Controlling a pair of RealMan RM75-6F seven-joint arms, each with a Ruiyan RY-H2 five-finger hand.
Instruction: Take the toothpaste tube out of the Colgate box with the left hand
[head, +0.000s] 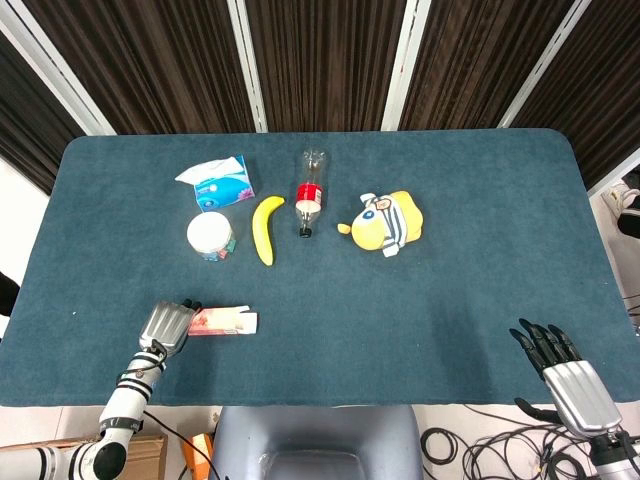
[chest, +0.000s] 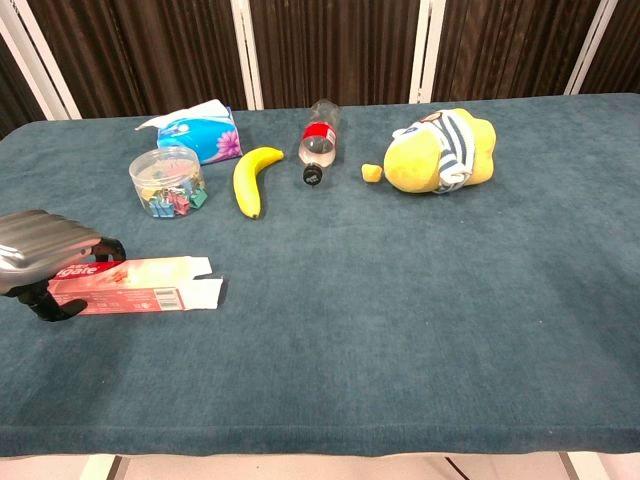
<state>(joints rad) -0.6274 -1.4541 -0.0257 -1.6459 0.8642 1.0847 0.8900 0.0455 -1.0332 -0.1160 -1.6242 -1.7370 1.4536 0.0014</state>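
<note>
The Colgate box (head: 225, 321) (chest: 140, 285) lies flat near the table's front left, lengthwise left to right, its open flaps at the right end. My left hand (head: 168, 328) (chest: 45, 250) grips the box's left end, fingers curled over the top and the thumb against the near side. No toothpaste tube shows outside the box. My right hand (head: 560, 365) hovers at the front right table edge, fingers spread and holding nothing; only the head view shows it.
Across the back stand a blue tissue pack (head: 220, 182) (chest: 195, 132), a clear jar of clips (head: 210, 236) (chest: 167, 182), a banana (head: 265, 228) (chest: 250, 178), a lying bottle (head: 310, 192) (chest: 318, 140) and a yellow plush toy (head: 388, 222) (chest: 440, 150).
</note>
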